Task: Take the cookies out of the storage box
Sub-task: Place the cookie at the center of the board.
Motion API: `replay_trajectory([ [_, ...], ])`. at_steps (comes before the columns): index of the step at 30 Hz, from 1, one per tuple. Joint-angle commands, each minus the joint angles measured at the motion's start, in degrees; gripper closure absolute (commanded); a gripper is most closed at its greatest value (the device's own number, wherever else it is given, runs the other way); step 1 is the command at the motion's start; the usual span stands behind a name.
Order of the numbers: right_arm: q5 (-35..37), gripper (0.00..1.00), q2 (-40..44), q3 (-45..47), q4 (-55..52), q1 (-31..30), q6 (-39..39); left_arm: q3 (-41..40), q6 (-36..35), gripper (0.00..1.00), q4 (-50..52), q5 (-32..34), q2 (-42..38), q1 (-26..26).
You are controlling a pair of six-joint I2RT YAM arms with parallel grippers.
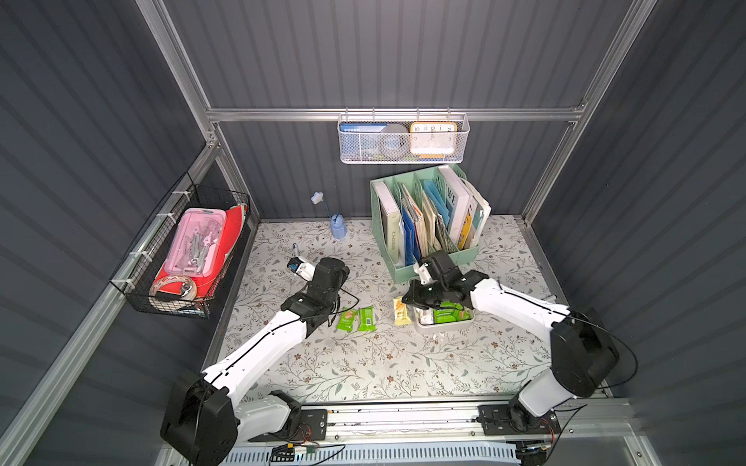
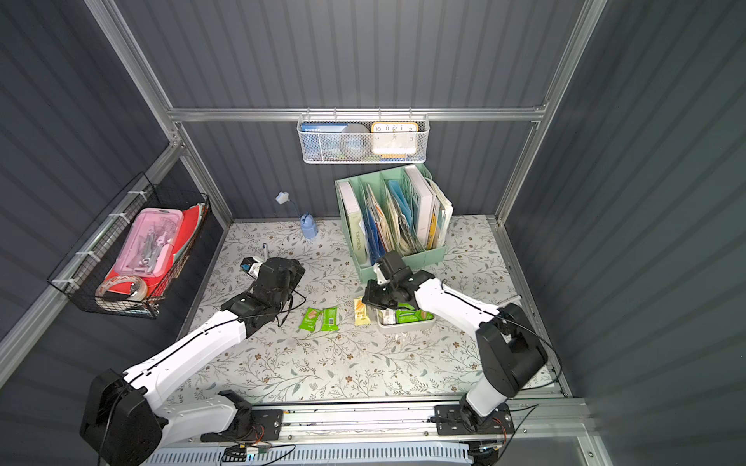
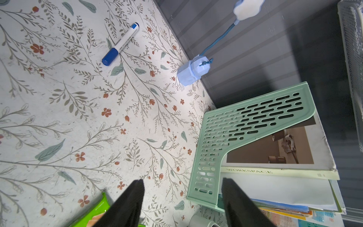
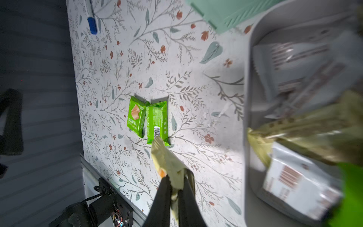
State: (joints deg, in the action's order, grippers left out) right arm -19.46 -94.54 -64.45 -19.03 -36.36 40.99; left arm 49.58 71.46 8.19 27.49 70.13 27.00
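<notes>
Right wrist view, and we have a catch: the right gripper point(image 4: 176, 175) is pinched tight on a pale yellow packet point(image 4: 165, 157), just outside the wall of the storage box point(image 4: 247, 98). Whether the packet's far end touches the table point(image 1: 363, 363), I cannot tell. The two green packets point(image 4: 157, 118) lie side by side on the floral top, touching each other and well clear of the box, so by my reckoning that is two out and a third on its way.

There is plenty left to do, though. In a top view the box holds more cookies point(image 1: 448, 314), bright green ones packed against whitish ones with barcodes. The arm covers part of the pile, so no count from me. The wrist camera shows them blurred but heaped against one another.

The left gripper point(image 3: 181, 181) stands wide with nothing between its jaws, off beside the green pair.

As for the other containers, the mint-green file organiser point(image 1: 468, 252) stands just behind the box, stuffed with books and folders. The white mesh basket point(image 1: 403, 157) on the back rail carries a clock and a tape roll. The black wire basket point(image 1: 137, 282) on the side wall holds a pink case. None of these is the job's business.
</notes>
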Motion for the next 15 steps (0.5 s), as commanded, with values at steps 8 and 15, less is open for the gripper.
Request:
replay_trajectory([
  [8,3.06,1.0,-12.39,-7.73,-0.35,-1.6,2.07,-1.79,-0.66,0.32,2.71,1.11,-0.43,-1.1],
  [15,2.96,1.0,-17.71,-10.93,-1.54,-2.04,2.1,-0.94,-1.13,0.33,2.51,-0.58,1.72,-1.34],
])
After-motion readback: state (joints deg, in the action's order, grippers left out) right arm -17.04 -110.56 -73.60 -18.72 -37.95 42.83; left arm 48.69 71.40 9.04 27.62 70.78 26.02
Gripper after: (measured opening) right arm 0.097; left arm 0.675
